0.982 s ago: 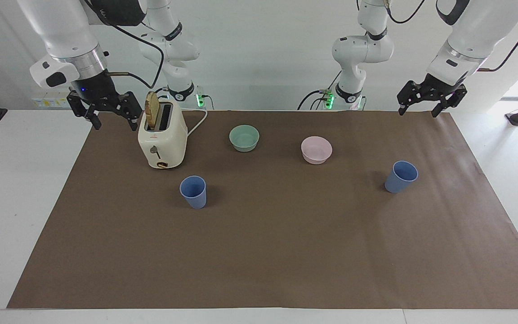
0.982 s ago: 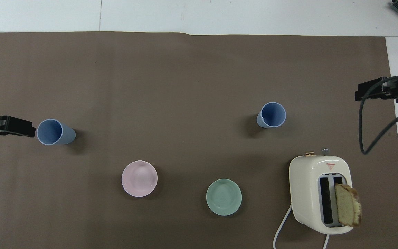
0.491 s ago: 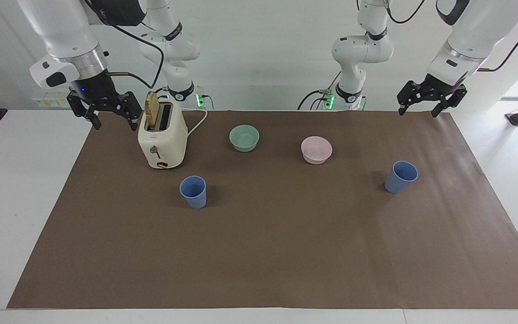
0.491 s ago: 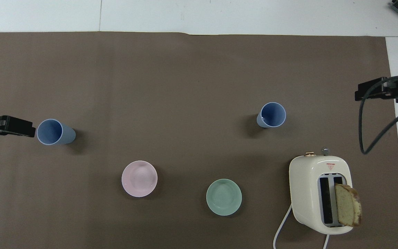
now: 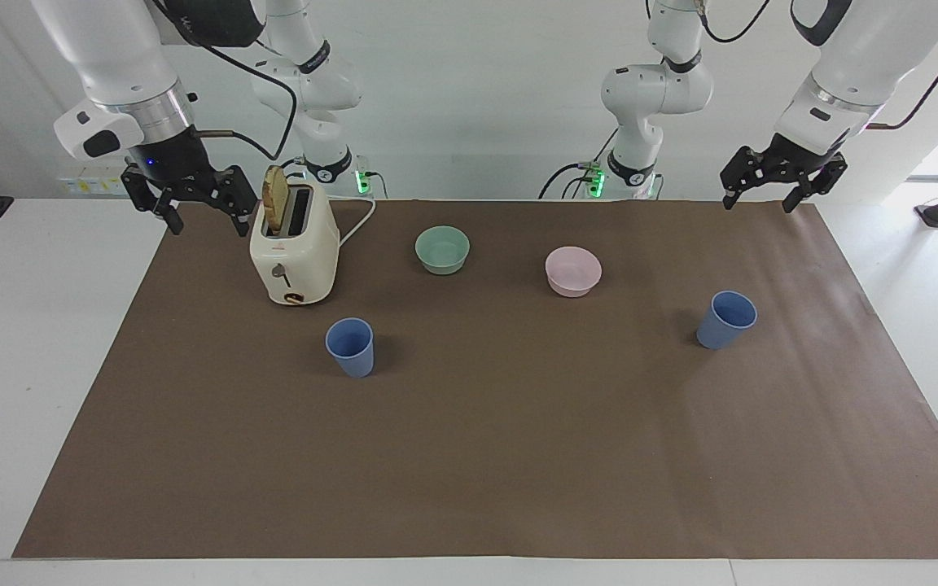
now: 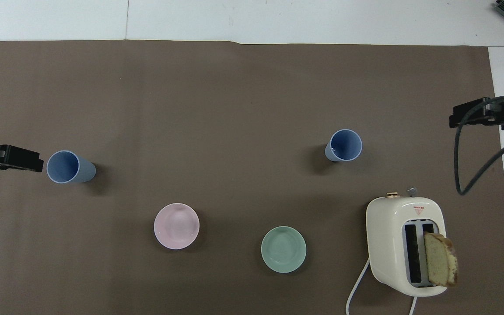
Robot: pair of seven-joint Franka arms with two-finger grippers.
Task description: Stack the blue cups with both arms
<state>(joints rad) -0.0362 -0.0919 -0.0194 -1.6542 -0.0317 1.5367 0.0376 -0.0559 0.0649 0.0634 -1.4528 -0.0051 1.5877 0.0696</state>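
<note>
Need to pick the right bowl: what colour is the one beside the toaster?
Green bowl, a pale mint shade; clearest in the overhead view.

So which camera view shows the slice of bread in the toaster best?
The overhead view: the bread shows its broad face, standing in one slot of the toaster. The facing view shows only its top part, narrow, above the toaster.

Left black two-finger gripper (image 5: 783, 195): hardly moved. Right black two-finger gripper (image 5: 202, 218): not moved.
</note>
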